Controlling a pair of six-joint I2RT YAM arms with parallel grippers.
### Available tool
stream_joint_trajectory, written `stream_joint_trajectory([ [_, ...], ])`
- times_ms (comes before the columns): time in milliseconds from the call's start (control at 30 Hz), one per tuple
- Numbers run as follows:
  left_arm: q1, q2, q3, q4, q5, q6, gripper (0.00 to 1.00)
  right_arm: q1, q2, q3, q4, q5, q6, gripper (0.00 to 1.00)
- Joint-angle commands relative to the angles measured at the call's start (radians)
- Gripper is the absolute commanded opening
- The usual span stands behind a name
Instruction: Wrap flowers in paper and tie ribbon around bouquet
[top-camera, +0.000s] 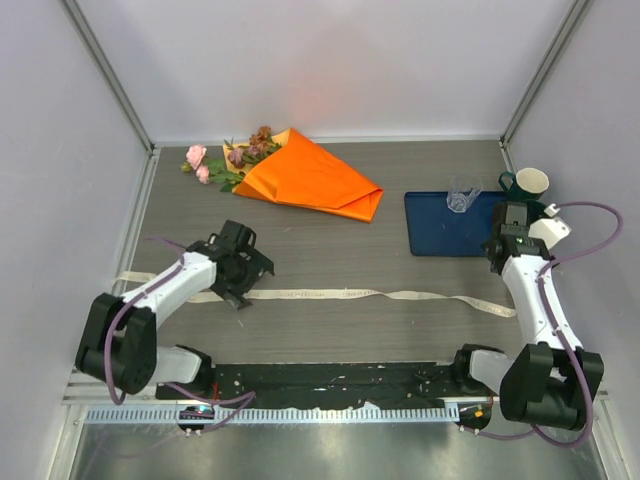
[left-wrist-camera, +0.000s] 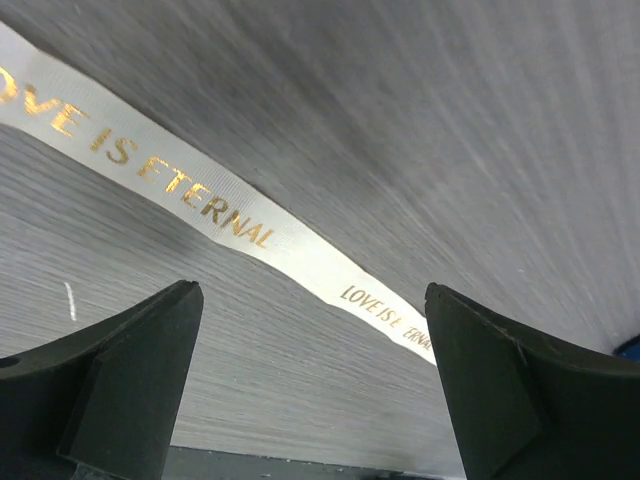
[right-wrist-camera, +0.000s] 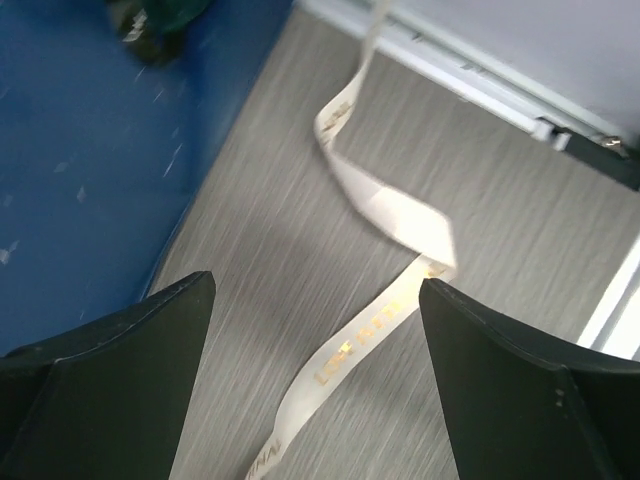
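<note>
- Since the flowers (top-camera: 225, 158) already stick out of a cone of orange paper (top-camera: 315, 182), we judge the wrapping done and the tying still to come.
- The bouquet (top-camera: 300, 178) lies at the far left of the table (top-camera: 330, 250), blooms toward the far-left corner, folded end pointing right.
- The ribbon (top-camera: 340, 295) lies loose and flat on the table, well apart from the bouquet and on the near side of it. Its long axis runs left to right, roughly along the near edge, with gold print on it.
- The left gripper (top-camera: 250, 278) hovers over the left part of the ribbon, fingers spread wide with nothing between them. Its wrist view shows the ribbon crossing the table just ahead of the fingertips.
- The right gripper (top-camera: 510, 218) stands near the ribbon's right end, jaws likewise wide apart and empty; the ribbon curls on the table beneath.
- We reckon the left arm is the nearer one to the bouquet, which lies beyond the ribbon from both arms.
- Further out, a blue tray (top-camera: 440, 240) holds a clear cup (top-camera: 462, 195), with a mug (top-camera: 528, 183) beside it.
</note>
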Motion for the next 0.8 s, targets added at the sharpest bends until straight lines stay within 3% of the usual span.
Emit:
stream_joint_trajectory([
  [0,-0.032,0.098,-0.010,0.051,0.018,-0.147,0.96,0.098,-0.073,-0.011,0.005,-0.116,-0.042,0.90],
  [233,-0.032,0.145,-0.039,0.039,-0.110,-0.280,0.76,0.307,-0.114,-0.011,-0.056,-0.144,0.036,0.90],
  [333,-0.001,0.158,-0.049,0.036,-0.163,-0.276,0.56,0.315,-0.117,-0.063,-0.035,-0.253,0.080,0.89],
  [400,0.055,0.163,-0.058,0.046,-0.176,-0.233,0.30,0.318,-0.128,-0.119,0.011,-0.335,0.091,0.81],
  [500,0.130,0.155,-0.099,0.089,-0.179,-0.170,0.03,0.316,-0.122,-0.182,0.069,-0.415,0.103,0.60],
  [533,0.187,0.154,-0.104,0.089,-0.186,-0.149,0.00,0.318,-0.116,-0.186,0.068,-0.427,0.106,0.52],
  [567,0.209,0.145,-0.102,0.083,-0.196,-0.129,0.00,0.318,-0.108,-0.188,0.070,-0.436,0.106,0.50],
  [767,0.339,0.091,-0.103,0.053,-0.240,-0.029,0.00,0.318,-0.071,-0.223,0.117,-0.456,0.097,0.49],
])
